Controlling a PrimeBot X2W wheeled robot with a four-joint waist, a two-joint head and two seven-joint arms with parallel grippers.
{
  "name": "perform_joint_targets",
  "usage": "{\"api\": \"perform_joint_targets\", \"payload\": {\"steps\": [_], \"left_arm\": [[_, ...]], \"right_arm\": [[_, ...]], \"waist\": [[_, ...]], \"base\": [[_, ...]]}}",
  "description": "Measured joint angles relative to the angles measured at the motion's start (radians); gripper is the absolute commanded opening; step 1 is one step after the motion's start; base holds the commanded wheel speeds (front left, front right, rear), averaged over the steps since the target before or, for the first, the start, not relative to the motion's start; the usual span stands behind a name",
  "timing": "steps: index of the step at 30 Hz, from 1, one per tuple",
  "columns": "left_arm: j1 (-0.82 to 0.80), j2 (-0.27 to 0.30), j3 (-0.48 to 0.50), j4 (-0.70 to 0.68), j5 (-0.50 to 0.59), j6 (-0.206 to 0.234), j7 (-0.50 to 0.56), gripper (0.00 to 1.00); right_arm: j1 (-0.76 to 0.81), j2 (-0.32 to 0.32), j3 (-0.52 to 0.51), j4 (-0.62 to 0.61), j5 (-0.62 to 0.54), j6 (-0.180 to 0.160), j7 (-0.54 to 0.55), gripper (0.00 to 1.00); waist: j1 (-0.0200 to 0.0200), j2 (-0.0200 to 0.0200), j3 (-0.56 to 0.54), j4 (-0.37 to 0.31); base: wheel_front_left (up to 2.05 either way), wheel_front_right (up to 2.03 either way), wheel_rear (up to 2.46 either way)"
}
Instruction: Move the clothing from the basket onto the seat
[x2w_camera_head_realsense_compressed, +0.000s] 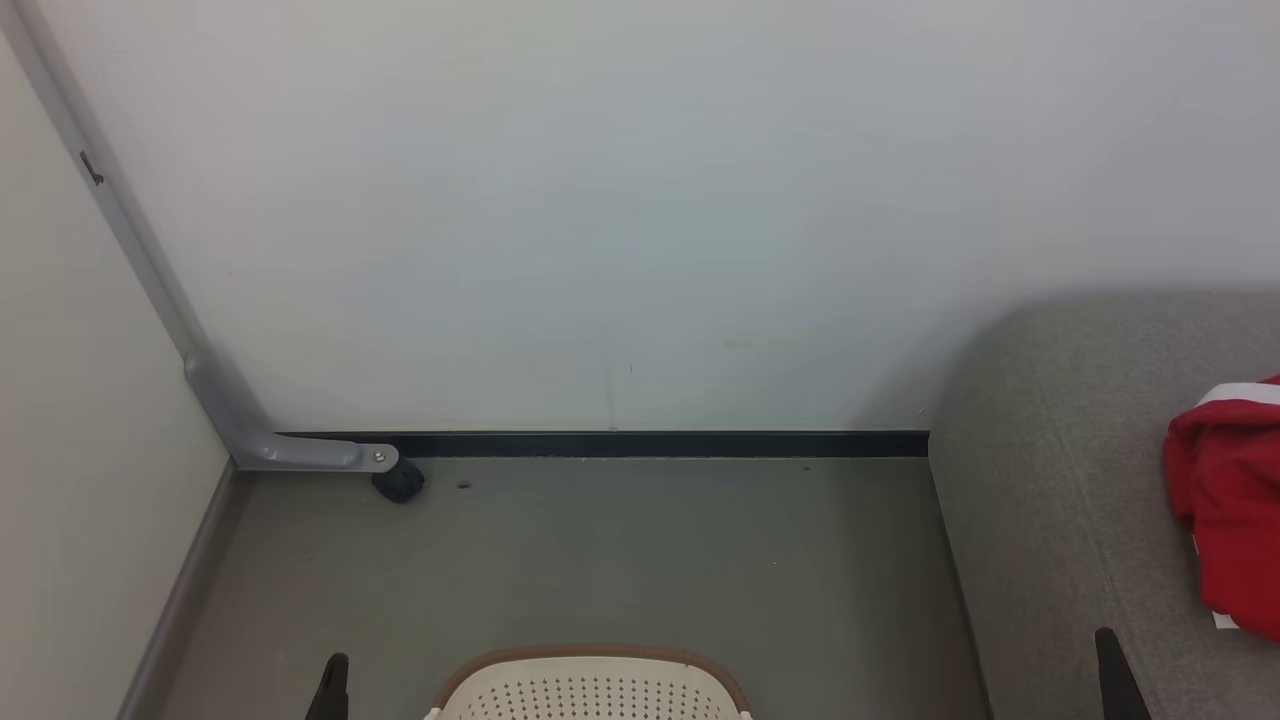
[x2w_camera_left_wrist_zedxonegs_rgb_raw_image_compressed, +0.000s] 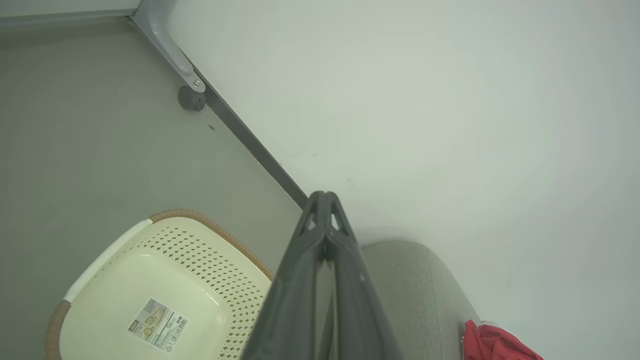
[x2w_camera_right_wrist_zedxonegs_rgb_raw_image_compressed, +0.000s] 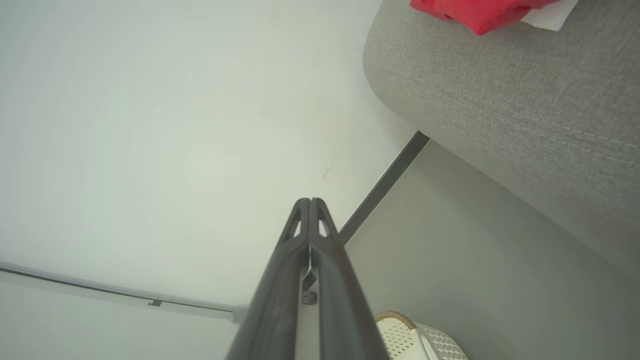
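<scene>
Hovering clear of everything, both tools: the left gripper (x2w_camera_left_wrist_zedxonegs_rgb_raw_image_compressed: 325, 196) has its two long fingers pressed together tip to tip with nothing between them. The right gripper (x2w_camera_right_wrist_zedxonegs_rgb_raw_image_compressed: 310, 201) is the same, fingers flat against each other, pinching nothing.

Key relation: the clothing (x2w_camera_head_realsense_compressed: 1228, 500) lies off to the robot's right, up on the seat (x2w_camera_head_realsense_compressed: 1060, 480), so the right gripper is much the nearer. In the head view its dark tip sits over the seat's front part, with the red heap just up and right of it. The left gripper is on the far side of the basket (x2w_camera_left_wrist_zedxonegs_rgb_raw_image_compressed: 210, 260), well apart from the clothing.

The basket sits on the floor (x2w_camera_head_realsense_compressed: 600, 560), low centre between the two grippers and near the seat's rounded edge. The left wrist view looks into it: bare cream bottom with a printed sticker (x2w_camera_left_wrist_zedxonegs_rgb_raw_image_compressed: 159, 325), no red in the part that shows. The corner behind the fingers is hidden.

Clothing look: bright red, crumpled in a loose heap, with a white band at the top and a white bit poking out at the near end. Its long axis runs front to back on the cushion, and its right side is cut off by the frame edge. Soft; likely to sag if lifted.

Judgement: transfer looks finished or all but. Any further move would likely be the right arm's, reaching right and forward.
</scene>
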Motion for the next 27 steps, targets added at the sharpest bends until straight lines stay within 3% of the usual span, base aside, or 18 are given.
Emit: {"api": "perform_joint_targets", "payload": {"steps": [27], "left_arm": [[-0.039, -0.012, 0.087, -0.009, -0.341, -0.041, 0.097, 0.00]], "right_arm": [[-0.058, 0.015, -0.060, 0.022, 0.368, 0.009, 0.095, 0.00]], "waist": [[0.0000, 0.0000, 0.011, -0.005]], "base": [[0.00, 0.00, 0.00]]}}
